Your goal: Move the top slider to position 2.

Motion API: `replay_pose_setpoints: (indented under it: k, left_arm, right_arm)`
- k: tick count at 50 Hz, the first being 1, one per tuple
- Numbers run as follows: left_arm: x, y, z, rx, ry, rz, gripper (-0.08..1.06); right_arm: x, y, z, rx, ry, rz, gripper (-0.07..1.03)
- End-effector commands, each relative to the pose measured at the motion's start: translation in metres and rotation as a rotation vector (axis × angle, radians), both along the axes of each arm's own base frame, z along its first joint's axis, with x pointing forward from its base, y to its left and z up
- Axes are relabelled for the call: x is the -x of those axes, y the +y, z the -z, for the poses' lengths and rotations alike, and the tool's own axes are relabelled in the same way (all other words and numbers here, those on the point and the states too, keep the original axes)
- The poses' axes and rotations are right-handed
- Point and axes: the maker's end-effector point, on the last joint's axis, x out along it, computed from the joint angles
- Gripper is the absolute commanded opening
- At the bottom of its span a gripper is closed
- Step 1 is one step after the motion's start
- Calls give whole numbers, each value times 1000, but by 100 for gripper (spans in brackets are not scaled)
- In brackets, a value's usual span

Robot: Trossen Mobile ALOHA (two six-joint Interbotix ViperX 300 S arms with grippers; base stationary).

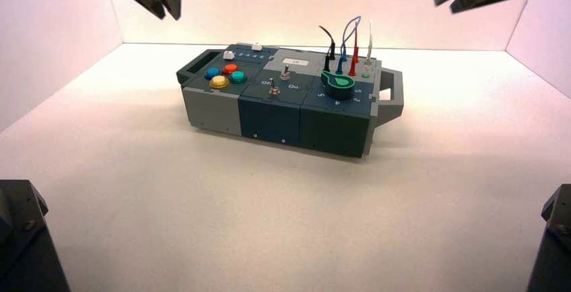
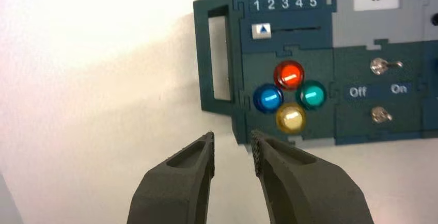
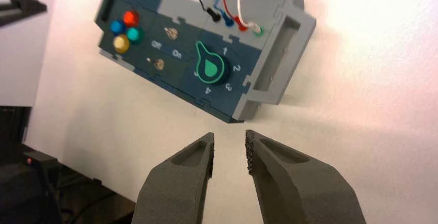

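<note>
High view: approach step; we next guide the raised, open left claw (image 1: 168, 17) to the white cube-shaped top slider (image 1: 256, 48); right claw (image 1: 445, 7), raised, open, moves too.

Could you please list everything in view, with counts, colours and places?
Button box: 1, grey and dark teal, mid-table
Handles: 2, dark and grey, box's ends
Slider knobs: 2, white, box's left part
Round buttons: 4, red, blue, green, yellow, below the sliders
Label: 1, white, "19", box's middle
Toggle switches: 2, metallic, below the label
Rotary knob: 1, green and black, box's right part
Wires: several, black, blue, red, white, behind the knob
Table: 1, white, under the box
Left gripper, right gripper: black, open, raised either side
</note>
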Motion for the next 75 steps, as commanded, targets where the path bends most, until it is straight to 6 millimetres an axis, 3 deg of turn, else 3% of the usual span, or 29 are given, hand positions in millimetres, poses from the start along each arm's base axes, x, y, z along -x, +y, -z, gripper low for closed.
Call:
replay_pose_setpoints:
  k: [1, 9, 15, 30, 44, 75]
  left_arm:
    - [-22, 2, -11, 0, -42, 3, 40]
    - [-35, 8, 6, -17, -9, 8, 40]
    - [-43, 10, 23, -30, 20, 19, 40]
    - [-59, 7, 56, -41, 69, 31, 45]
    - [-75, 3, 56, -37, 41, 36, 47]
    - [-82, 1, 75, -39, 73, 38, 43]
  right_arm:
    - [-11, 4, 0, -6, 16, 5, 35]
    - [-16, 4, 19, 10, 83, 12, 37]
    - [-21, 4, 29, 19, 115, 24, 48]
    - [-31, 2, 53, 39, 163, 56, 48]
    - [-39, 0, 83, 72, 230, 74, 49]
    - [-69, 1, 103, 99, 232, 96, 49]
